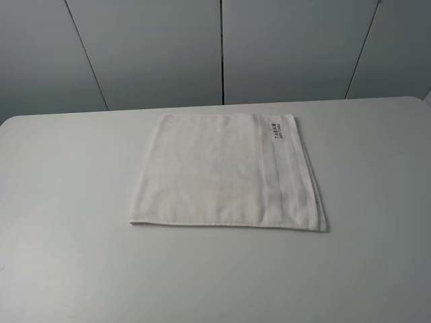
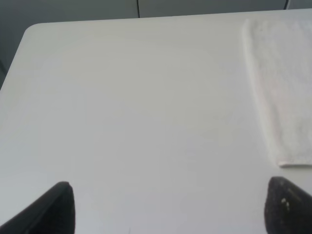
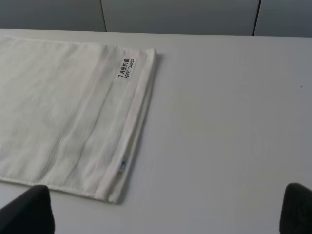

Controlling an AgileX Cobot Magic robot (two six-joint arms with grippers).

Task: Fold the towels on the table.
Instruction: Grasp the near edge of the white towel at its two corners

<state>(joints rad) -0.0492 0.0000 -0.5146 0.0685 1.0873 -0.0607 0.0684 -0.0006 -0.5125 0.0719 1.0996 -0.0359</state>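
Grey wall panels (image 1: 155, 47) back the white table (image 1: 67, 256). Near its middle the towel (image 1: 222, 171) lies flat, its label (image 1: 277, 132) at the far right corner. The left gripper (image 2: 174, 209) and right gripper (image 3: 163, 212) hover beside it, jaws spread wide, holding nothing.

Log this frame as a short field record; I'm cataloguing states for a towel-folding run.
towel: white, lying flat on the table, untouched
label: dark lettering, by the towel's far right corner in the high view
band: woven stripes along the label side
left tool: open, empty, over bare table beside the towel's left edge
right tool: open, empty, by the towel's near label-side corner
contact: neither tool touches the towel
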